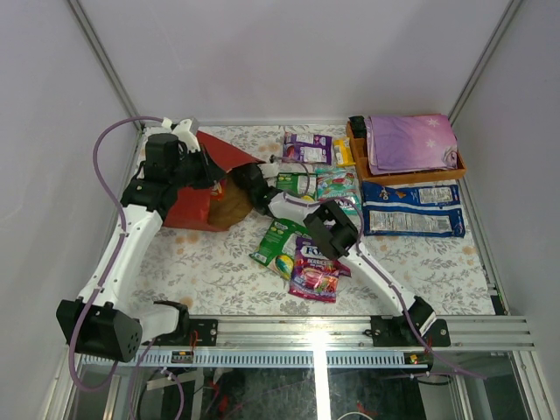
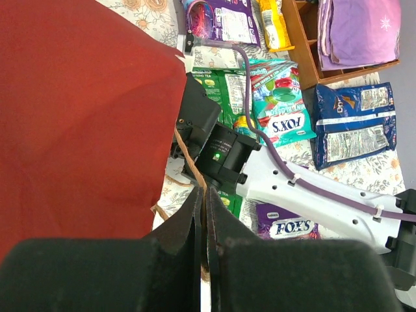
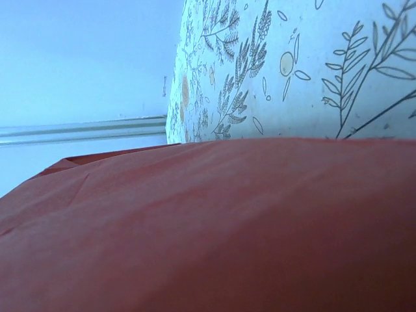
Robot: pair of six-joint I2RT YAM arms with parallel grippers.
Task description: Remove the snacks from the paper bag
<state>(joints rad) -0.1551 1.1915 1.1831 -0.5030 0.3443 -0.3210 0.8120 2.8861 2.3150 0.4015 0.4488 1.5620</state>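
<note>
The red paper bag (image 1: pixel 197 206) lies at the left of the table, its brown inside (image 1: pixel 230 204) facing right. It fills the left of the left wrist view (image 2: pixel 84 117) and the lower right wrist view (image 3: pixel 208 227). My left gripper (image 2: pixel 203 193) is shut on the bag's thin brown loop handle (image 2: pixel 188 153). My right gripper (image 1: pixel 248 181) reaches into the bag's mouth; its fingers are hidden by red paper. Snacks lie outside: a purple packet (image 1: pixel 306 147), a green one (image 1: pixel 296 182), a teal FOX'S (image 2: pixel 283 107), a purple FOX'S (image 1: pixel 317 271), and a blue-and-white pack (image 1: pixel 411 208).
A wooden tray (image 1: pixel 458 166) with a folded purple cloth (image 1: pixel 411 143) stands at the back right. Another green packet (image 1: pixel 278 243) and a yellow one (image 1: pixel 343 150) lie on the floral tablecloth (image 1: pixel 210 267). The right arm's white link (image 2: pixel 325 201) crosses over the packets.
</note>
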